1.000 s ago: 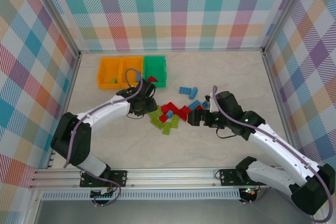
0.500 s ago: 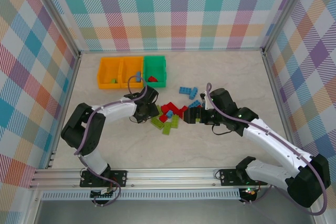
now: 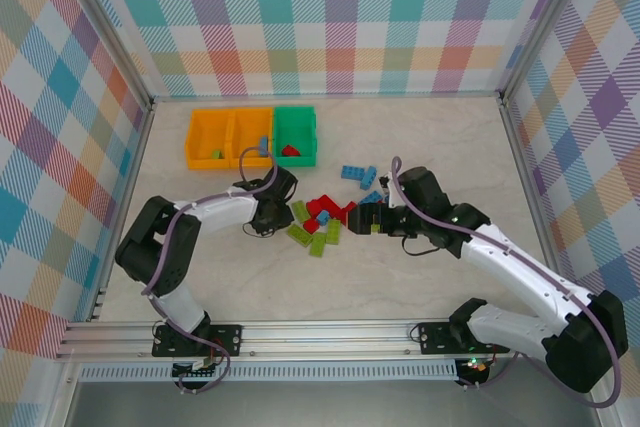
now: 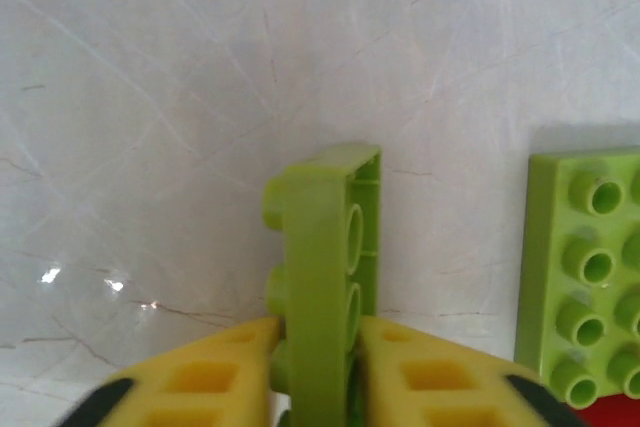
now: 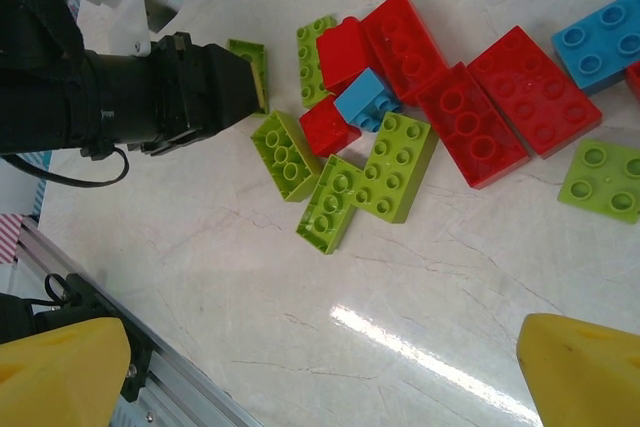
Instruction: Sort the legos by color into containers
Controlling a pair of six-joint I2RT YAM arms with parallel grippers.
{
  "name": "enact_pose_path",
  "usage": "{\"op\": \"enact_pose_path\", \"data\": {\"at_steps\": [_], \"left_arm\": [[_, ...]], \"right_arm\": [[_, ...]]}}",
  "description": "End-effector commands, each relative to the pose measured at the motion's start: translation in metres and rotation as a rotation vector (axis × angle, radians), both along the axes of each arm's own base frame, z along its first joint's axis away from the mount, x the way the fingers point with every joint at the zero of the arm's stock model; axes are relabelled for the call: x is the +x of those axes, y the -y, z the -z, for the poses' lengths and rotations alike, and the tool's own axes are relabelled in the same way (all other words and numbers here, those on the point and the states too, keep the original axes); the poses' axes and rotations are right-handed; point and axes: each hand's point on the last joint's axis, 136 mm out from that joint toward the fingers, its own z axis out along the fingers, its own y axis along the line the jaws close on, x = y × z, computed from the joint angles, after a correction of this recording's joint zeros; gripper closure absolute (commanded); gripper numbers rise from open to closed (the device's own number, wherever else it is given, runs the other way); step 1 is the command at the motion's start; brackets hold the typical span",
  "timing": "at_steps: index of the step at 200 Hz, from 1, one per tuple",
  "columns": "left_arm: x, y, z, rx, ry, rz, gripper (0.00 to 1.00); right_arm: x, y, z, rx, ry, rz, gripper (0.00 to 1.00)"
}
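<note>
My left gripper (image 4: 318, 372) is shut on a lime green lego (image 4: 325, 247) held on edge just above the table, at the left edge of the pile (image 3: 298, 211). The right wrist view shows that same gripper (image 5: 235, 82) with the brick (image 5: 250, 67). Red legos (image 5: 480, 112), lime legos (image 5: 385, 172) and a small blue one (image 5: 365, 99) lie in the pile. My right gripper (image 5: 320, 382) is open above the right end of the pile (image 3: 362, 219). At the back left stand two orange containers (image 3: 191, 137) and a green container (image 3: 310, 132).
Two blue legos (image 3: 355, 173) lie apart behind the pile, and another lime one (image 5: 600, 179) sits at its right. The bins hold a lime lego (image 3: 216, 155), a blue one (image 3: 263, 143) and a red one (image 3: 290, 151). The metal rail (image 3: 320, 332) runs along the table's front.
My right gripper has moved left toward the pile. My left gripper has moved down at the pile's left edge and is low there with the lime brick.
</note>
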Motion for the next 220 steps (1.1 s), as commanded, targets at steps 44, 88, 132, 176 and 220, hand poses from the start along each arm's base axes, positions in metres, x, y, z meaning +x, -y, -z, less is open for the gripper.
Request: {"op": "enact_pose_path", "data": {"at_steps": [44,88,132,176,220], "left_arm": [[0.004,-0.044,-0.073,-0.059,0.17,-0.044,0.9],[0.063,-0.123,-0.163,0.019,0.406,-0.166,0.9],[0.145,-0.182,-0.157,0.035,0.36,-0.313,0.91],[0.209,-0.186,-0.124,-0.058,0.278,-0.321,0.89],[0.227,-0.197,-0.116,-0.064,0.26,-0.344,0.61]], "right_arm": [[0.003,-0.053,-0.033,0.189,0.087,-0.189,0.0],[0.014,-0.056,-0.032,0.179,0.122,-0.173,0.0],[0.008,-0.046,-0.031,0.137,0.127,-0.163,0.0],[-0.006,-0.025,-0.03,0.093,0.133,-0.135,0.0],[-0.017,0.0,-0.036,0.051,0.157,-0.076,0.0]]}}
